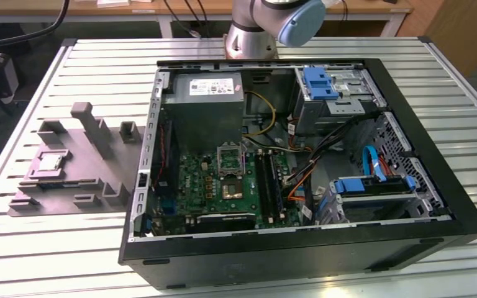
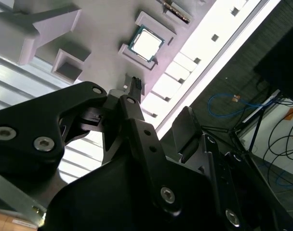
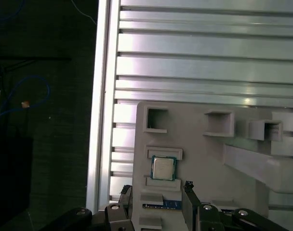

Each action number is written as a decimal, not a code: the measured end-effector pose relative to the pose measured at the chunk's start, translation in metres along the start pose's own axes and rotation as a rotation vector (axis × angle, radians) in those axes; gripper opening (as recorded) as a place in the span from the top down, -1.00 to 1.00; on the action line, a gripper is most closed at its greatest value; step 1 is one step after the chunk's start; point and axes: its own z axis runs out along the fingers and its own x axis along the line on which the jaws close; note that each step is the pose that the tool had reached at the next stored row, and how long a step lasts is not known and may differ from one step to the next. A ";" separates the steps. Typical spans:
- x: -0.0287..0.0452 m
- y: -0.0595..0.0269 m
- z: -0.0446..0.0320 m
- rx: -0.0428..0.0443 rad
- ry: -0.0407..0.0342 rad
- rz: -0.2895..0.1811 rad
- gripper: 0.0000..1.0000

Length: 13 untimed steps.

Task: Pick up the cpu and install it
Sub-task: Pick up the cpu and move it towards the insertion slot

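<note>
On the slatted metal table [image 1: 471, 93], at the exterior view's left of the open computer case [image 1: 305, 254]: grey plastic fixture [image 1: 81, 183], the cpu [image 1: 49, 162] lying flat in a shallow square recess of it, pale metal face up, greenish rim showing; well apart from the green circuit board [image 1: 213, 186] inside the case; gripper high up and off to the side of the fixture, jaws spread apart, grasping nothing; fingertips [image 3: 188, 186] well away from the cpu, which in the first wrist view shows just beyond the gap between them; arm base [image 1: 251, 37] at the table's far side, behind the case.
</note>
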 end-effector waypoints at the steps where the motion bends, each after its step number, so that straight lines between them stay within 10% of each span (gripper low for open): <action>1: 0.0000 -0.0001 0.0014 0.0000 -0.0001 0.000 -0.06; 13: -0.0008 -0.0009 0.0126 0.0002 0.0003 0.000 -0.21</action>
